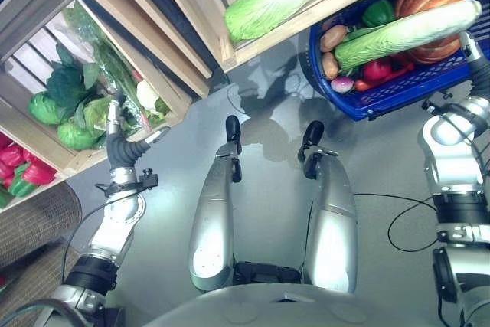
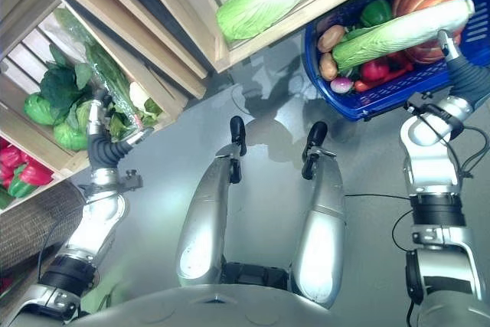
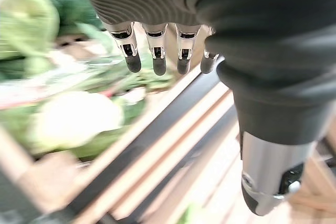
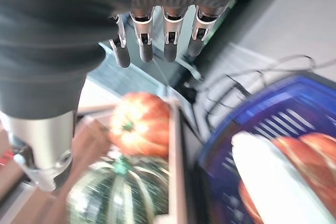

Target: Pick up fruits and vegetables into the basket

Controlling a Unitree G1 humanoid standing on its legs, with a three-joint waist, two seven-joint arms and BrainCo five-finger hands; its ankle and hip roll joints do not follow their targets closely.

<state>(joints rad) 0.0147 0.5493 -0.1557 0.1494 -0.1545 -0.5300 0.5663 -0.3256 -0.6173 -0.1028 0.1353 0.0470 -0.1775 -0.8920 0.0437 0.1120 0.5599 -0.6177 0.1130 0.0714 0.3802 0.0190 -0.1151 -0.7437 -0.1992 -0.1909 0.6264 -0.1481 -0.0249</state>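
Blue basket (image 1: 360, 101) partly filled, with room left, left hand (image 1: 116, 132) at crate (image 1: 92, 160) edge

The silver-grey left arm rises from the lower left, bent at the wrist, and ends in the left hand (image 1: 115, 124) under its dark ribbed cover. In the left wrist view its silver, dark-tipped fingers (image 3: 156, 56) hang straight in a row, the thumb apart, holding nothing. The silver-grey right arm stands upright at the right side; the right hand (image 2: 450, 50) reaches upward, its fingers (image 4: 144, 43) likewise straight and empty.
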